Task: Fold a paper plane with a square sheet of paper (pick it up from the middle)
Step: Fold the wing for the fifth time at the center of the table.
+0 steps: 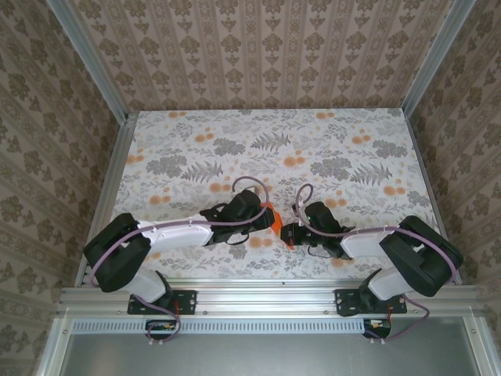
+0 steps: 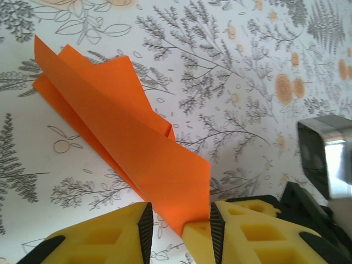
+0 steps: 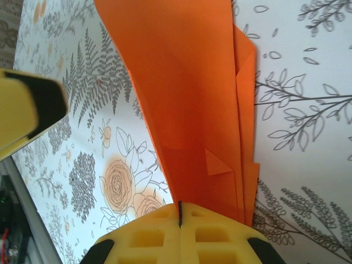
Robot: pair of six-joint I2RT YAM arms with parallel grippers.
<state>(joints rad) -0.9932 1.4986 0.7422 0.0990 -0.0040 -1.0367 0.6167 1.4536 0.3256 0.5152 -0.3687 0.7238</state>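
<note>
The left end effector (image 2: 179, 214) is loose, with its fingers apart above the folded orange paper (image 2: 126, 126) (neither finger touches it). The paper is over the flowery surface (image 2: 247, 66). The right end effector (image 3: 180, 212) pinches the paper's edge tight.

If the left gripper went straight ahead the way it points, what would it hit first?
Probably the folded orange paper, which lies beyond the left gripper's parted jaws and stretches on ahead of it.
</note>
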